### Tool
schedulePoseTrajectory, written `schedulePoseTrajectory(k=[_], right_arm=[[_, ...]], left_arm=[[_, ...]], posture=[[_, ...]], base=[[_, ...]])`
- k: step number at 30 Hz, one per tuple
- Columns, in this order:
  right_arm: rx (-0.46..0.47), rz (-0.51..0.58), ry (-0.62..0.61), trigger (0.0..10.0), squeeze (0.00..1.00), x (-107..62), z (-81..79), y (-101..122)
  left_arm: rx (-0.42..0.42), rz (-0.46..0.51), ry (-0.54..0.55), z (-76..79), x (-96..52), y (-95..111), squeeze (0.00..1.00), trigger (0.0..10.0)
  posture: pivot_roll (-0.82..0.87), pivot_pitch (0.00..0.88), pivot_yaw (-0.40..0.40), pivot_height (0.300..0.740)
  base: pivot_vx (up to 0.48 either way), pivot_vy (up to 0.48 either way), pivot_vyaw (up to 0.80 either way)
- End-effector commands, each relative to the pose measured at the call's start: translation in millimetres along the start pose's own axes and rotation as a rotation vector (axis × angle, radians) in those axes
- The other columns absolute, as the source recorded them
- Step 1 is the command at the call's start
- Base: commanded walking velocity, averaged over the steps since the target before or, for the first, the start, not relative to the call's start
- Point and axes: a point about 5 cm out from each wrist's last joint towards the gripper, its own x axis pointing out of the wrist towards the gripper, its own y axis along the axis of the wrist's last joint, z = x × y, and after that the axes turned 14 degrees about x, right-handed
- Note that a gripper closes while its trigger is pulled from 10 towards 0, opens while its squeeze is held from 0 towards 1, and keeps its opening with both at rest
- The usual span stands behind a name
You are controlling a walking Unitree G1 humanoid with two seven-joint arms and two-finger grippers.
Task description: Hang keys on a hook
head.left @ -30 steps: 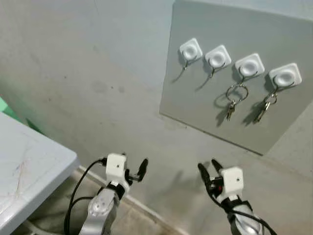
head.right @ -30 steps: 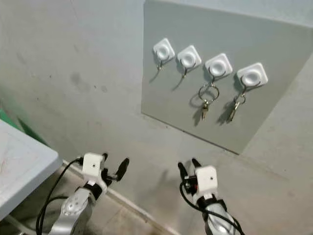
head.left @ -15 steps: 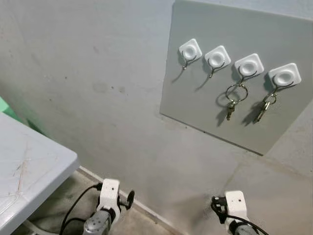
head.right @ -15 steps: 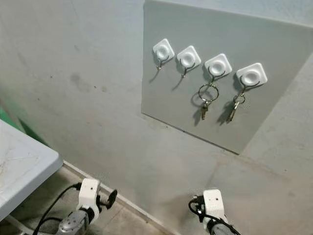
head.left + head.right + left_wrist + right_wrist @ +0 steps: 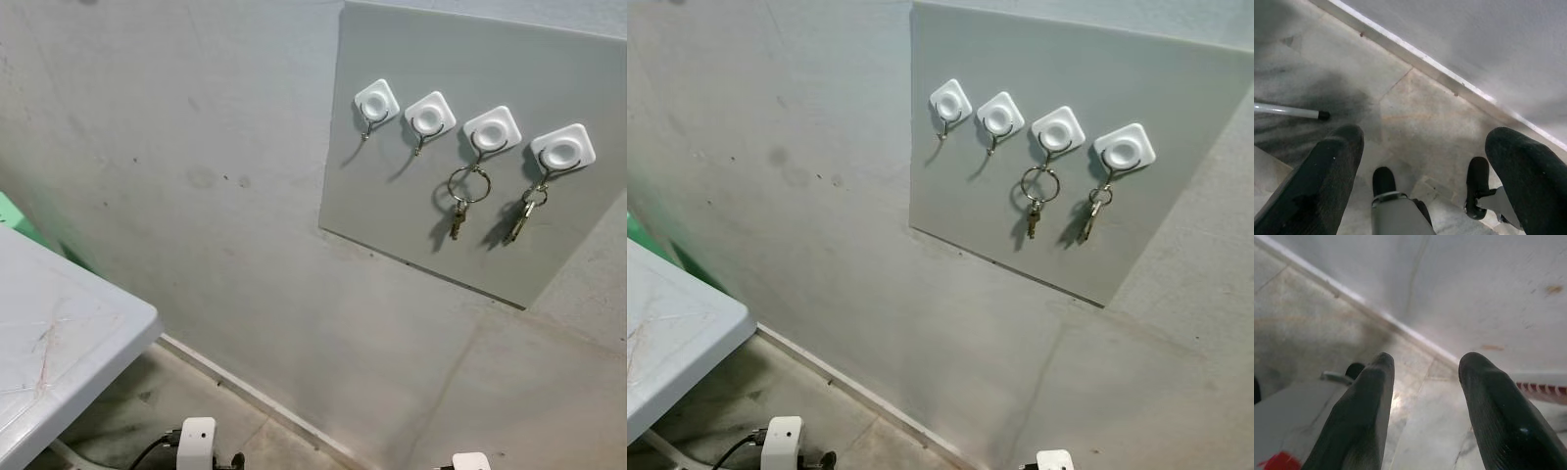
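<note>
On the grey board four white hooks run in a row; the ringed keys hang from the third hook counting from the board's left edge, a second bunch from the fourth, so by my reading the hanging is done. Both arms hang well below the board; the left gripper and right gripper point at the floor with fingers spread wide, holding nothing; the best move now, I judge, is to keep both arms low and clear of the board so the keys do not swing.

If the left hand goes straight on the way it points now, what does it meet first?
Probably the tiled floor near the wall's base; the open left hand holds nothing and points down at it. Depth is unclear.
</note>
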Motion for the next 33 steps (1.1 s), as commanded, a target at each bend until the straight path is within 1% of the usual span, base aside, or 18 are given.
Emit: schedulePoseTrajectory(k=[1,8,14,16,19,20,22,23,25,29,33], right_arm=[[-0.006,-0.019,-0.008,10.0,0.0,-0.9,0.5,-4],[0.006,-0.025,0.01,10.0,0.0,-0.2,-3.9,-4],[-0.02,-0.036,0.015,10.0,0.0,0.3,-5.8,-4],[-0.025,-0.042,0.021,10.0,0.0,0.2,-6.7,-5],[-0.04,-0.05,0.038,10.0,0.0,-0.1,-9.0,-7],[-0.04,-0.05,0.038,10.0,0.0,-0.1,-9.0,-7],[-0.052,-0.049,0.048,10.0,0.0,0.0,-10.4,-7],[-0.052,-0.049,0.048,10.0,0.0,0.0,-10.4,-7],[-0.071,-0.049,0.047,10.0,0.0,0.1,-9.8,-6],[-0.078,-0.049,0.049,10.0,0.0,0.1,-9.5,-6],[-0.081,-0.046,0.051,10.0,0.0,0.1,-9.5,-6]], left_arm=[[0.009,-0.028,0.006,-0.6,-1.7,-7,0.0,10.0],[0.003,-0.019,0.005,-1.5,-1.8,-6,0.0,10.0],[-0.001,-0.009,0.01,-5.1,-1.5,-4,0.0,10.0],[0.006,0.006,-0.005,-4.3,-1.3,-2,0.0,10.0],[0.05,0.018,-0.045,-1.2,-1.1,-1,0.0,10.0],[0.05,0.018,-0.045,-1.2,-1.1,-1,0.0,10.0],[0.079,0.023,-0.071,1.8,-1.6,-2,0.0,10.0],[0.079,0.023,-0.071,1.8,-1.6,-2,0.0,10.0],[0.079,-0.008,-0.057,-0.6,-3.6,-10,0.0,10.0],[0.078,-0.027,-0.049,-3.1,-5.4,-16,0.0,10.0],[0.076,-0.031,-0.05,-3.3,-5.8,-17,0.0,10.0]], posture=[[-0.02,0.0,-0.02,0.74],[-0.01,0.0,-0.025,0.74],[0.0,0.0,-0.035,0.74],[0.0,0.0,-0.043,0.74],[0.0,0.0,-0.048,0.74],[0.0,0.0,-0.048,0.74],[-0.01,0.0,-0.05,0.74],[-0.01,0.0,-0.05,0.74],[-0.01,0.0,-0.048,0.74],[-0.01,0.0,-0.046,0.74],[-0.01,0.0,-0.044,0.74]], base=[[0.0,0.0,0.0],[0.0,0.0,0.0],[0.0,0.0,0.0],[0.0,0.0,0.0],[0.0,0.0,0.0],[0.0,0.0,0.0],[0.0,0.0,0.0],[0.0,0.0,0.0],[0.0,0.0,0.0],[0.0,0.0,0.0],[0.0,0.0,0.68]])
